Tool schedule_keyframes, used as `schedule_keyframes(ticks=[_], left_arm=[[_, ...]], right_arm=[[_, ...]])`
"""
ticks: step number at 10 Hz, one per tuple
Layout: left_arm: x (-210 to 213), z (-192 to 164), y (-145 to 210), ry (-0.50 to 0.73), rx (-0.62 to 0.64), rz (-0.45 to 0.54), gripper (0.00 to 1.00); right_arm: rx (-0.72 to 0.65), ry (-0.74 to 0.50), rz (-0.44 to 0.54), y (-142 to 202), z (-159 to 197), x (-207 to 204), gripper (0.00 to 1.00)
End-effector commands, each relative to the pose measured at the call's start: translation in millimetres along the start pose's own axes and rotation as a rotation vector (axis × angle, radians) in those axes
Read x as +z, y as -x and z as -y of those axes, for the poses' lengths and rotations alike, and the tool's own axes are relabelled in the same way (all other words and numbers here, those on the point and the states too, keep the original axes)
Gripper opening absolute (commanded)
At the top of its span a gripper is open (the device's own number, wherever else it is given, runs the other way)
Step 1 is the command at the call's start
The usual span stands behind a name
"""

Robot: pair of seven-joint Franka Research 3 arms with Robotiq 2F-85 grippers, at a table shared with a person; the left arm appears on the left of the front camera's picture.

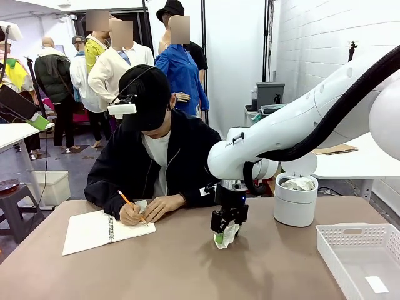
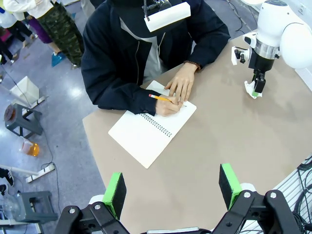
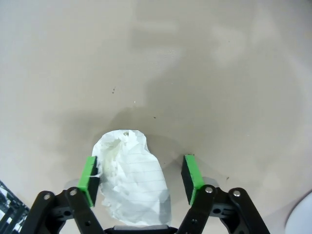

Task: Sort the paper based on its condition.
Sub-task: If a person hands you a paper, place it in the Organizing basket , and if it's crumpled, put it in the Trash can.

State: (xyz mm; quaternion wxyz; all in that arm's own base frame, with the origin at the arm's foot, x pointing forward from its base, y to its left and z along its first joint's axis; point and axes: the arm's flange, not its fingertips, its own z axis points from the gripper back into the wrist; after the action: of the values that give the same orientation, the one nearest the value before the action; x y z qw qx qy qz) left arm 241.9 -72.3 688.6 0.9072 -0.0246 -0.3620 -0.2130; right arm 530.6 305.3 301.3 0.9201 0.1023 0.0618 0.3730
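The right gripper (image 1: 228, 230) pointed straight down over the brown table (image 1: 187, 269), its fingers spread to either side of a crumpled paper (image 1: 226, 238) that lay on the tabletop. In the right wrist view one green pad (image 3: 89, 173) touched the lump while the other pad (image 3: 191, 171) stood clear of it. Seen from the front, a white bin (image 1: 294, 212) with another crumpled piece (image 1: 299, 183) inside stood at 2 o'clock of that paper. A white basket (image 1: 359, 227) sat at 4 o'clock, and at 9 o'clock a person's hand (image 1: 132, 214) held a pencil (image 1: 125, 200) on a spiral notebook (image 1: 94, 231). The left gripper (image 2: 172, 187) hung above the table, fingers wide apart over bare tabletop.
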Motion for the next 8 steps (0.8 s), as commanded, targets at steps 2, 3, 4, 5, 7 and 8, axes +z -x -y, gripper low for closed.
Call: schedule_keyframes(ticks=[2,3,4,5,7,8], left_arm=[[0,-1,0,-0.01,0.001,-0.002,1.0],[0,-1,0,-0.01,0.001,-0.002,1.0],[0,-1,0,-0.01,0.001,-0.002,1.0],[0,-1,0,-0.01,0.001,-0.002,1.0],[0,-1,0,-0.01,0.001,-0.002,1.0],[0,-1,0,-0.01,0.001,-0.002,1.0]], right_arm=[[0.014,0.002,-0.002,0,0,0,0.65],[0.014,0.002,-0.002,0,0,0,0.65],[0.014,0.002,-0.002,0,0,0,0.65],[0.014,0.002,-0.002,0,0,0,0.65],[0.004,0.003,0.002,0,-1,2,0.45],[-0.137,0.061,0.062,25,-23,47,0.45]])
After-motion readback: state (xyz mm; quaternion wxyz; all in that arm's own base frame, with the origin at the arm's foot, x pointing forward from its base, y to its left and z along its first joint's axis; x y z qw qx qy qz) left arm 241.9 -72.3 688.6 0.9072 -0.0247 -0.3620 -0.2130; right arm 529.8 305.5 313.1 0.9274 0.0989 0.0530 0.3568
